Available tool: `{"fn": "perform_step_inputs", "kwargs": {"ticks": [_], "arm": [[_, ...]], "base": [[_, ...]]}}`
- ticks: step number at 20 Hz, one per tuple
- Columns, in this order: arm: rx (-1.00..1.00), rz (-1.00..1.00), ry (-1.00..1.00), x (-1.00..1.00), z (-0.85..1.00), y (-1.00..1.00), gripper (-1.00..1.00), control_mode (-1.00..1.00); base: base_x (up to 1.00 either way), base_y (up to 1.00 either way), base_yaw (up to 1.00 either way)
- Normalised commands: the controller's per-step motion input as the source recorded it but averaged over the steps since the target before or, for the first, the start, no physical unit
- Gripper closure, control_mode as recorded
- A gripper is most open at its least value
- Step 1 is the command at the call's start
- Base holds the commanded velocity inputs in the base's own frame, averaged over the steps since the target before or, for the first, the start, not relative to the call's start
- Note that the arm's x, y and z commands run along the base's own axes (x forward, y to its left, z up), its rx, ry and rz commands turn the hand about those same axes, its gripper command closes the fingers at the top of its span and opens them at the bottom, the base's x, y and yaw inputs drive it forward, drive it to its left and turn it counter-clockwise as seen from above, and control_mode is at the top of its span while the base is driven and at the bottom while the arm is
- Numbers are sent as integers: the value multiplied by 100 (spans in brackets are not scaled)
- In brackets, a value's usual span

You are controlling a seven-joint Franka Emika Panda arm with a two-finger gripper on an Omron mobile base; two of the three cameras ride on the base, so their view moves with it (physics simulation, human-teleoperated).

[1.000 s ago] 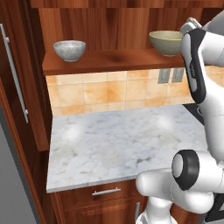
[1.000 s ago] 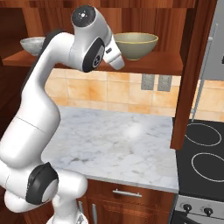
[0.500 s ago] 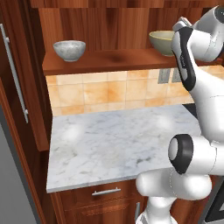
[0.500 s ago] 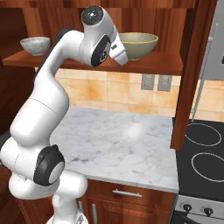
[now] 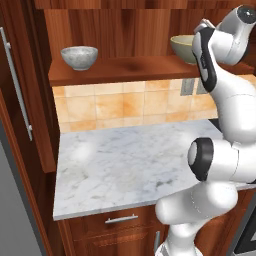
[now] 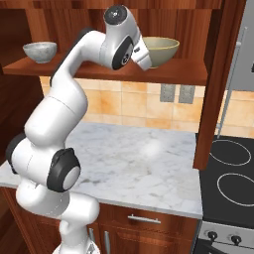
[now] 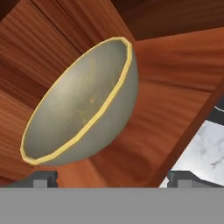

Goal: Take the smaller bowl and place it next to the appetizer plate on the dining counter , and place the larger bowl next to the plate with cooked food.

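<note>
The larger bowl (image 6: 158, 50) is sitting at the right end of the wooden shelf (image 6: 149, 73), with the smaller bowl (image 6: 40, 51) resting at the left end. The gripper (image 7: 113, 178) is hovering just beside the larger bowl, jaws wide and holding nothing. Closing off-centre on that curved rim risks nudging the bowl over the shelf's front edge.

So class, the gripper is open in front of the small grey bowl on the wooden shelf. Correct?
Not quite. The gripper is open in front of the larger olive bowl with the yellow rim, as the hand view shows. The grey bowl sits further along the shelf.
</note>
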Motion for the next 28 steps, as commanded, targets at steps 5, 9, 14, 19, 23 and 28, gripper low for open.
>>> {"fn": "perform_step_inputs", "kwargs": {"ticks": [5,9,14,19,23,28], "arm": [[0,0,4,40,0,-11,-100,-100],[0,0,2,42,-1,-10,-100,-100],[0,0,2,38,-4,-3,-100,-100],[0,0,3,22,-19,0,-100,-100],[0,0,4,26,-18,-2,-100,-100],[0,0,5,26,-29,0,100,-100]], "base": [[0,0,0],[0,0,0],[0,0,0],[0,0,0],[0,0,0],[0,0,0]]}}
